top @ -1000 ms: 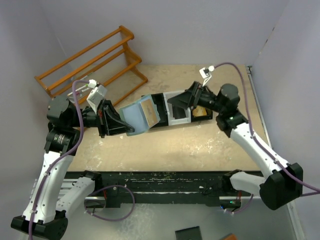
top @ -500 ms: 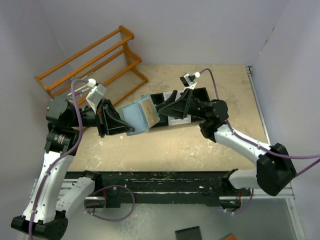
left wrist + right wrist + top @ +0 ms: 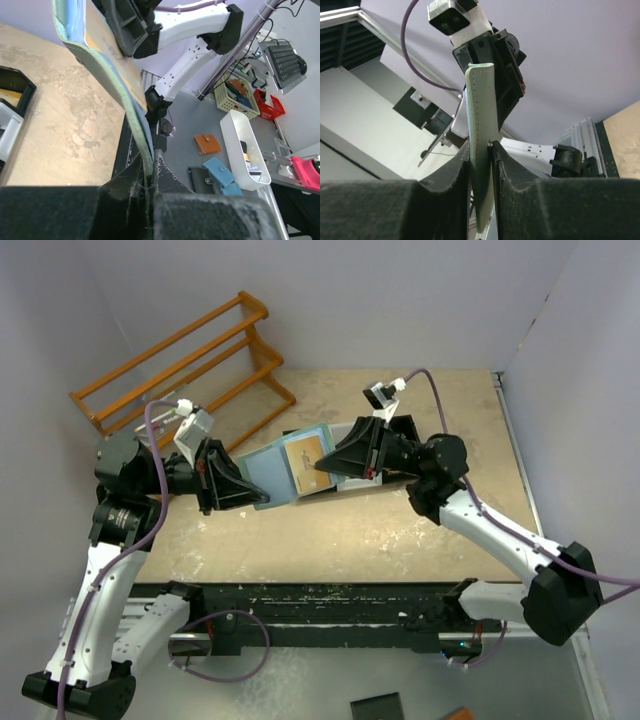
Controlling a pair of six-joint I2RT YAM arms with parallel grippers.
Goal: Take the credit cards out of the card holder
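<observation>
The card holder [image 3: 262, 472] hangs open above the table between both arms, its light blue inside facing up. A tan-faced credit card [image 3: 305, 462] lies in its right half. My left gripper [image 3: 245, 490] is shut on the holder's left edge; in the left wrist view the green edge [image 3: 107, 65] runs down into the closed left gripper [image 3: 147, 170]. My right gripper [image 3: 328, 465] is closed on the holder's right half. In the right wrist view a pale green stitched flap of the card holder [image 3: 481, 110] stands pinched in the right gripper [image 3: 481, 150].
An orange wooden rack [image 3: 185, 365] stands at the back left. The black-and-white bin tray [image 3: 352, 481] lies on the table just behind and under the right gripper, and its corner shows as the tray [image 3: 12, 100] in the left wrist view.
The right arm swung left from over the tray to the card holder and its jaws closed on the holder's right half. The holder now lies flatter and wider open. The left arm held still.
</observation>
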